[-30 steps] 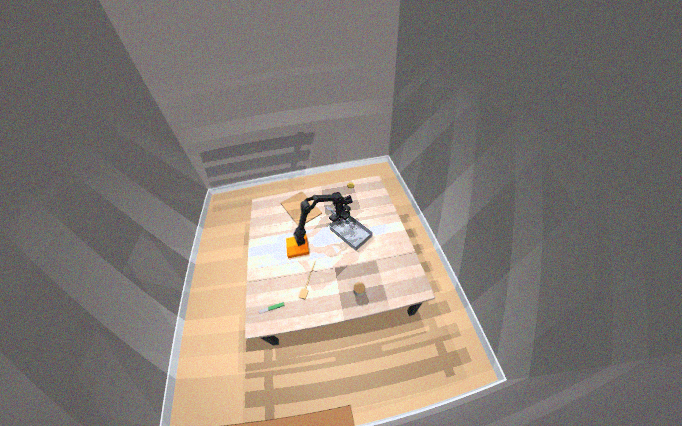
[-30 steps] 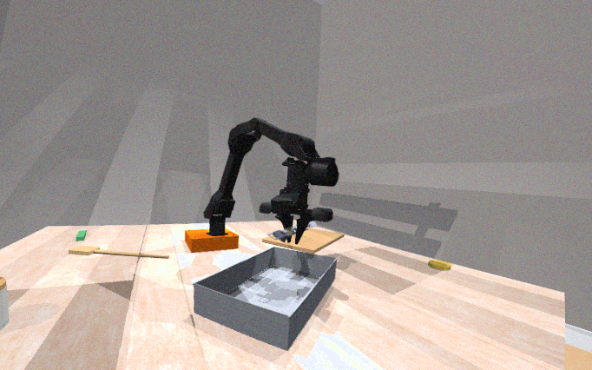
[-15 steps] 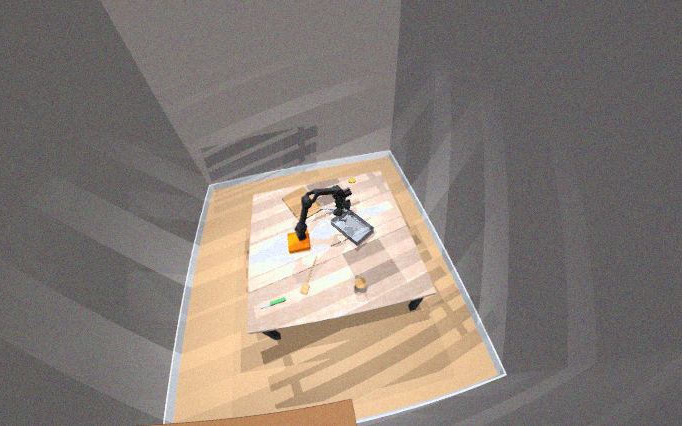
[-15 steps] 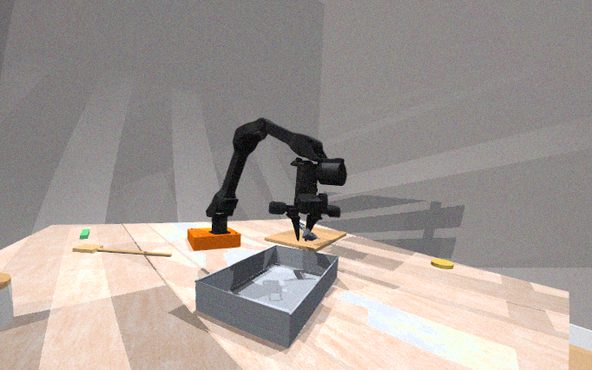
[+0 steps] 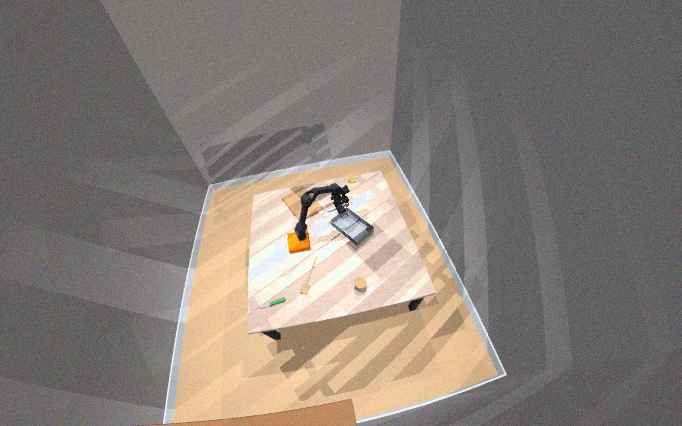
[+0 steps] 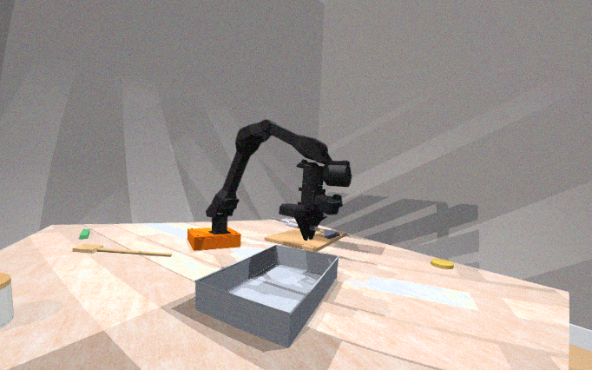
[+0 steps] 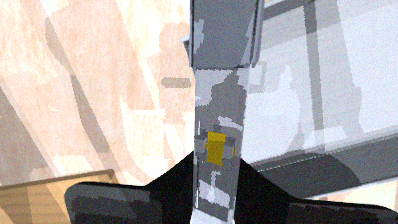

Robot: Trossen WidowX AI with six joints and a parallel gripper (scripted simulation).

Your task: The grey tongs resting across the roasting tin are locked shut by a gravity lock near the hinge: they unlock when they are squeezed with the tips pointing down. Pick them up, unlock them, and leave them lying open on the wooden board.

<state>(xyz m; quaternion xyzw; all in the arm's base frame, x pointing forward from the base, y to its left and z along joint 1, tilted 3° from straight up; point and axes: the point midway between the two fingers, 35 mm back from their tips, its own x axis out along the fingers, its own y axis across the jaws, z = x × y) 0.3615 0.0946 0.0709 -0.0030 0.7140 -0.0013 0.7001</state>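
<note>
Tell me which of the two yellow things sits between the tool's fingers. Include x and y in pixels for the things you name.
The small yellow block (image 7: 215, 148) on the grey tongs (image 7: 220, 105); the other, a round yellow disc (image 5: 351, 180) (image 6: 442, 263), lies on the table.

No lettering, label, brand, number or sign can be read anywhere, whether on the thing between the fingers of the pincer (image 5: 341, 210) (image 6: 307, 236) (image 7: 216, 175) or on anything around and below it.
</note>
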